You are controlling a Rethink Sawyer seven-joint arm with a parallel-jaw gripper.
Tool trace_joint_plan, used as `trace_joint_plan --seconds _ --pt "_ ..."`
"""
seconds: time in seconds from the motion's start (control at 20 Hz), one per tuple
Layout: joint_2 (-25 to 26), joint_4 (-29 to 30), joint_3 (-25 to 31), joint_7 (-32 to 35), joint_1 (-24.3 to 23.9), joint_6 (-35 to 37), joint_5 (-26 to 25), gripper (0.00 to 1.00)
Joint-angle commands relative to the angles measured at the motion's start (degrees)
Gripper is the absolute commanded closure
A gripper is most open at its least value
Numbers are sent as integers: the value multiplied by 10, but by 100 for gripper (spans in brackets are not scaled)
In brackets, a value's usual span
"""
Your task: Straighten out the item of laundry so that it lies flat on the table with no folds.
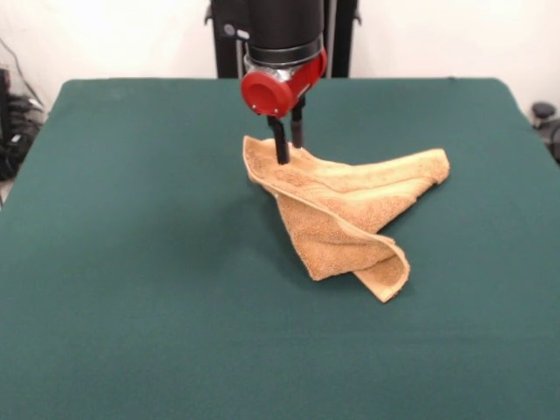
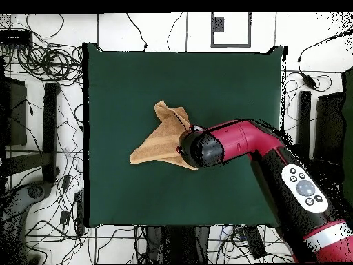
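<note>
The item of laundry [image 1: 350,219], a tan-orange terry towel, lies crumpled and folded over itself near the middle of the dark green table [image 1: 131,262]. One flap points toward the front and a folded band runs off to the right. My gripper [image 1: 290,155] hangs still above the towel's raised far-left corner. One black finger [image 1: 280,144] is in front of the edge and the other behind it, but they do not pinch the cloth. In the overhead view the towel [image 2: 160,141] shows as a rough triangle, and the arm's black gripper head [image 2: 207,147] covers one corner and hides the fingers.
The green table [image 2: 117,90] extends well beyond the towel on every side. Cables and dark equipment lie on the floor around the table, beyond its edges.
</note>
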Motion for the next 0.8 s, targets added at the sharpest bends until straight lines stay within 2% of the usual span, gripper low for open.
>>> trace_joint_plan --seconds 0.05,0.8 --pt "31 14 36 -105 2 26 7 100" --pt "36 22 45 -105 -8 30 13 100"
